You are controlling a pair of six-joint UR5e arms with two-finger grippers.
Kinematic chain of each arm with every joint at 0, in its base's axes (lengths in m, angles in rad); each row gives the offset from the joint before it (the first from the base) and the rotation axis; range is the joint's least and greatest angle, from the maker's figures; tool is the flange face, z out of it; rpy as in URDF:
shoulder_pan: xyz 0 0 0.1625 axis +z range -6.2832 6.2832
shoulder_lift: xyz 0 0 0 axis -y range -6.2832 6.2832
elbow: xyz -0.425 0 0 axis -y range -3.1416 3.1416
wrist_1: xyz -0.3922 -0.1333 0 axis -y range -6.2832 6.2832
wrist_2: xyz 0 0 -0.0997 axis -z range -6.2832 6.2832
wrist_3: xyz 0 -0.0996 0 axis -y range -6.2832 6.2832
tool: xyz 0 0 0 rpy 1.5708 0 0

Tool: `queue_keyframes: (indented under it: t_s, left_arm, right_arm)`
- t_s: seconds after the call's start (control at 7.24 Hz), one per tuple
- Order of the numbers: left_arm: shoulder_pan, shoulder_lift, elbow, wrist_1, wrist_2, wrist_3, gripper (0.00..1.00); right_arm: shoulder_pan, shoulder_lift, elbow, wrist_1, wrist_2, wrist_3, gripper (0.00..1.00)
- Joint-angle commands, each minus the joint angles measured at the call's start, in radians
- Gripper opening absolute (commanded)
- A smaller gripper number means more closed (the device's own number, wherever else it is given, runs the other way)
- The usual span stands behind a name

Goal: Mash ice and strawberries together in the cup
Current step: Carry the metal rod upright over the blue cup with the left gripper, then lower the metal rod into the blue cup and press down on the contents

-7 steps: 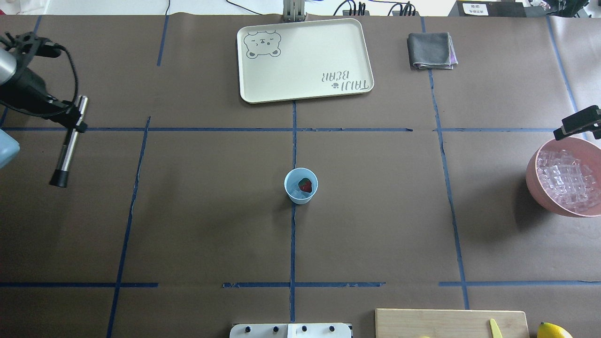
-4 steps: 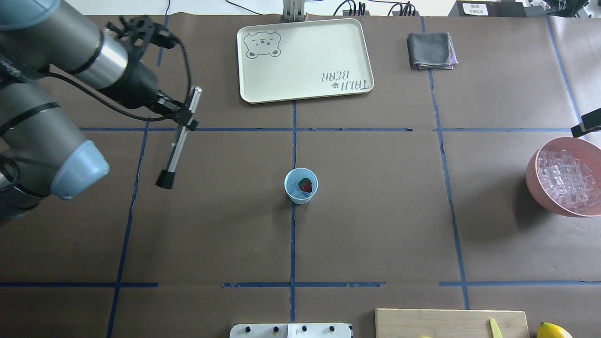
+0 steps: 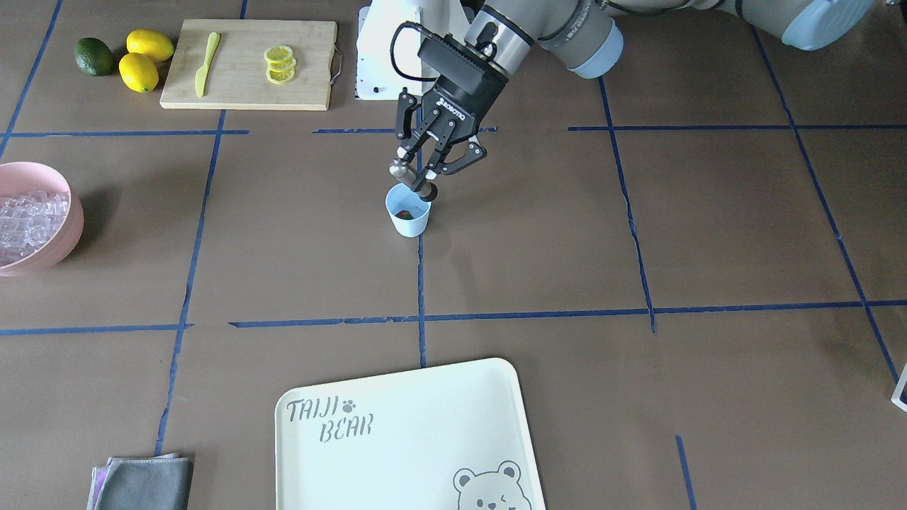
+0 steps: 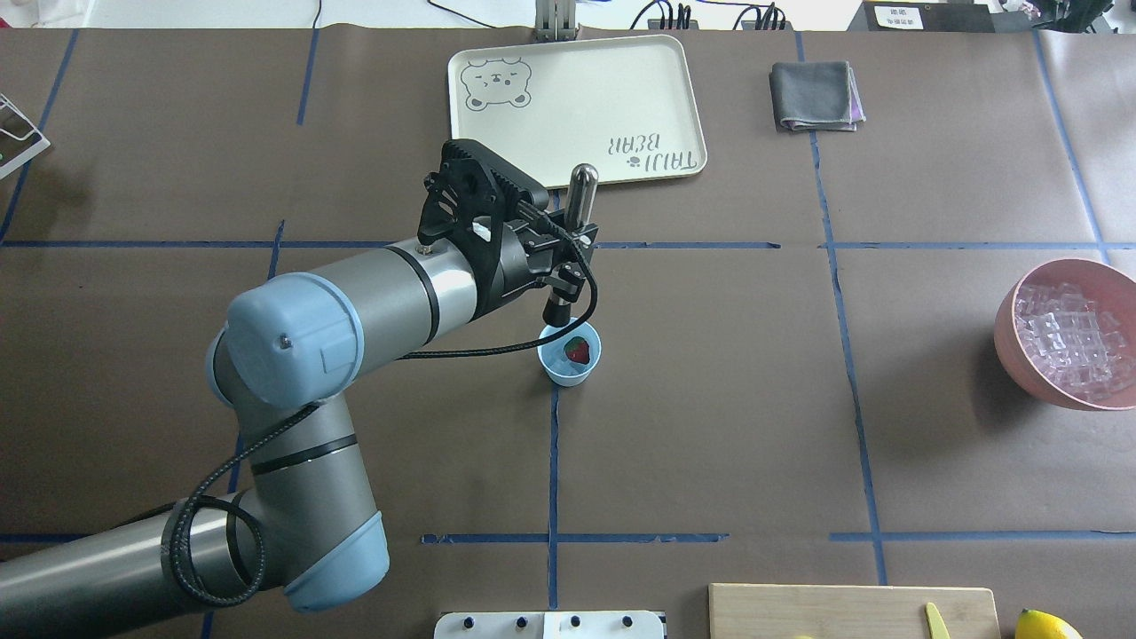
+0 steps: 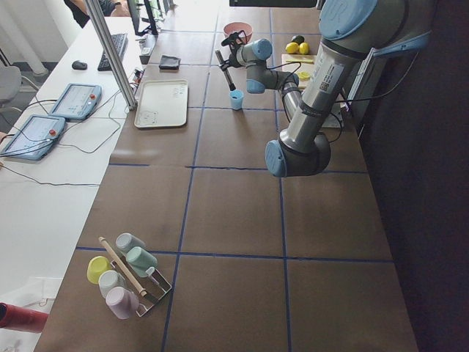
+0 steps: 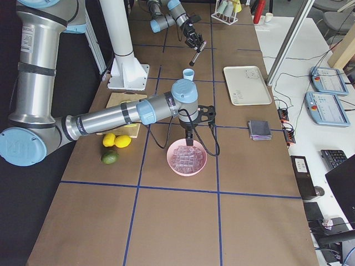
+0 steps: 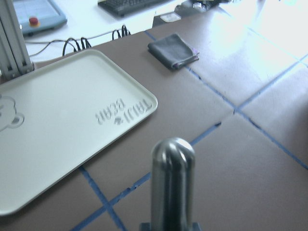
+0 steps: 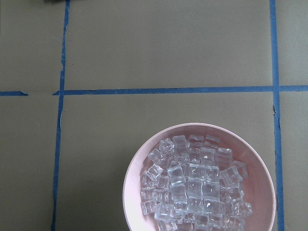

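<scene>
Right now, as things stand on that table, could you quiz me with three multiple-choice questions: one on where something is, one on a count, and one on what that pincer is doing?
1. Where is the strawberry?
A) on the tray
B) in the pink bowl
C) in the pale blue cup

2. How many whole yellow lemons lie beside the cutting board?
A) one
B) two
C) four

3. What state is the left pincer in?
A) shut on a metal rod
B) open and empty
C) shut on the grey cloth

Answers:
1 C: from overhead, the red berry shows inside the cup.
2 B: two lie together off the board's end, next to a green fruit.
3 A: its fingers clamp the rod, which hangs over the cup.
</scene>
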Motion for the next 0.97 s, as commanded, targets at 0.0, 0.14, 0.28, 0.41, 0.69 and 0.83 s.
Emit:
queue_keyframes:
  t_s: [0.0, 0.14, 0.28, 0.41, 0.69, 0.83]
  left_arm:
    - [0.023, -0.007, 0.027, -0.126, 0.158, 0.035, 0.0]
    - [0.036, -0.006, 0.029, -0.126, 0.165, 0.055, 0.0]
    - [0.076, 0.006, 0.038, -0.173, 0.21, 0.095, 0.0]
    - [0.108, 0.01, 0.08, -0.236, 0.267, 0.121, 0.0]
    - [0.134, 0.026, 0.104, -0.27, 0.271, 0.127, 0.0]
    - [0.144, 0.039, 0.102, -0.272, 0.271, 0.138, 0.0]
  right_arm:
    - [-0.006, -0.012, 0.001, 0.0, -0.001, -0.006, 1.0]
    - [-0.006, -0.012, 0.001, 0.0, -0.001, -0.006, 1.0]
    - [-0.008, -0.012, 0.001, 0.0, -0.001, -0.006, 1.0]
    - [-0.008, -0.01, 0.003, 0.0, -0.001, -0.006, 1.0]
    - [-0.008, -0.009, 0.003, 0.0, 0.0, -0.006, 1.0]
    - [-0.008, -0.009, 0.003, 0.0, 0.0, -0.006, 1.0]
